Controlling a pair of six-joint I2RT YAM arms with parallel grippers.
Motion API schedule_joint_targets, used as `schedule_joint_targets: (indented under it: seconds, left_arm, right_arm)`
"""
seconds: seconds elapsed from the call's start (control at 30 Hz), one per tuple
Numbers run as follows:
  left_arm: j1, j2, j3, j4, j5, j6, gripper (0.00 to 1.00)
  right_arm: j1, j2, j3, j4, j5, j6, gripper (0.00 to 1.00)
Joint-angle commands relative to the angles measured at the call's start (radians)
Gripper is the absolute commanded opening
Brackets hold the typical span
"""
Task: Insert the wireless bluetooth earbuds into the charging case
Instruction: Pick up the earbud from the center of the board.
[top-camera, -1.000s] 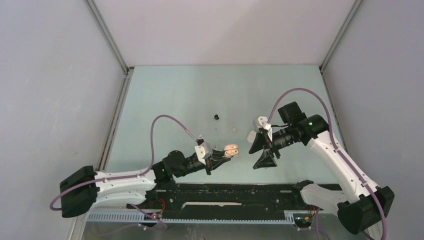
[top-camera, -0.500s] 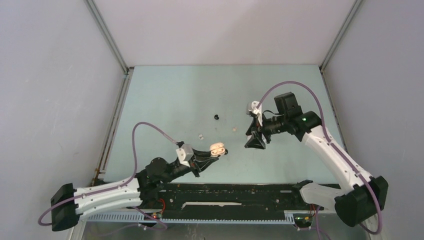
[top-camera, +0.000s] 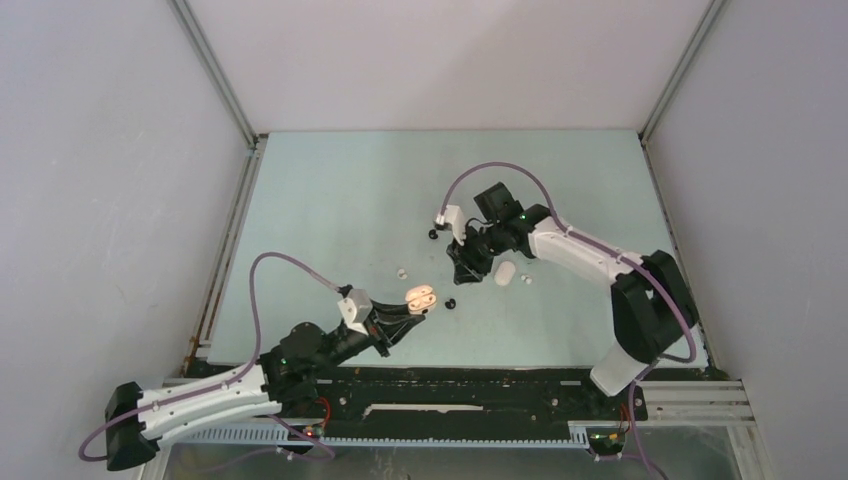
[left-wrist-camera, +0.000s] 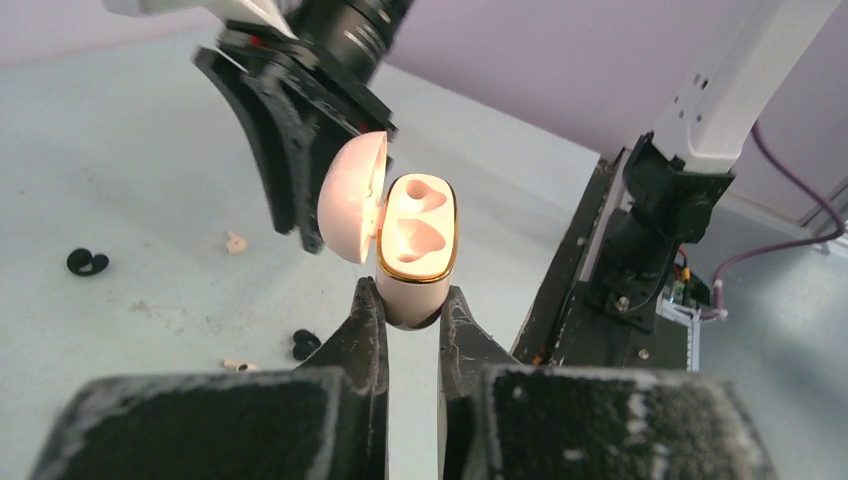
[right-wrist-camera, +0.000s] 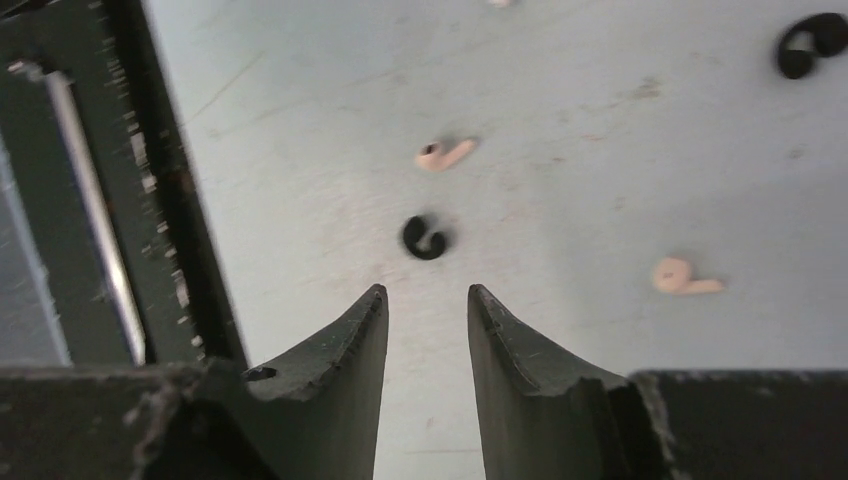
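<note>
My left gripper (left-wrist-camera: 412, 300) is shut on the base of an open pale pink charging case (left-wrist-camera: 415, 250), held above the table with its lid (left-wrist-camera: 352, 195) swung left and both sockets empty; it also shows in the top view (top-camera: 420, 297). My right gripper (right-wrist-camera: 427, 292) is open and empty, low over the table, with a black earbud (right-wrist-camera: 425, 238) just beyond its fingertips. Two pink earbuds (right-wrist-camera: 445, 153) (right-wrist-camera: 683, 277) and another black one (right-wrist-camera: 812, 45) lie farther off. In the top view the right gripper (top-camera: 463, 262) is mid-table, with black earbuds (top-camera: 451, 303) (top-camera: 432, 234) near it.
A closed white case (top-camera: 504, 272) lies right of the right gripper, with a tiny pale bud (top-camera: 525, 279) beside it and another (top-camera: 402, 271) to the left. The black base rail (top-camera: 450, 385) runs along the near edge. Grey walls enclose the table.
My right arm has swung left toward mid-table and lowered over the earbuds, uncovering the white case. My left arm has drawn back and left, still holding the open pink case.
</note>
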Motion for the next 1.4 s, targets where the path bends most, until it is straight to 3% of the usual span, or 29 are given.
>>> schedule_joint_targets:
  seconds: [0.0, 0.23, 0.33, 0.47, 0.93, 1.37]
  left_arm:
    - [-0.011, 0.063, 0.028, 0.013, 0.002, -0.010, 0.00]
    - [-0.026, 0.113, 0.050, 0.034, 0.020, -0.006, 0.00]
    - [-0.027, 0.109, 0.050, 0.031, 0.019, -0.005, 0.00]
    - [-0.027, 0.111, 0.054, 0.023, 0.019, -0.005, 0.00]
    - [-0.036, 0.138, 0.065, 0.037, 0.023, -0.011, 0.00]
    - [-0.046, 0.163, 0.074, 0.051, 0.038, -0.007, 0.00]
  right_arm:
    - [-0.040, 0.096, 0.110, 0.088, 0.140, 0.074, 0.38]
    - [-0.074, 0.261, 0.263, 0.063, 0.286, 0.161, 0.39]
    - [-0.074, 0.298, 0.275, 0.078, 0.349, 0.230, 0.52]
    - [-0.067, 0.344, 0.298, 0.090, 0.442, 0.291, 0.57]
    - [-0.081, 0.463, 0.359, -0.001, 0.467, 0.303, 0.57]
    - [-0.095, 0.347, 0.240, -0.021, 0.483, 0.282, 0.56]
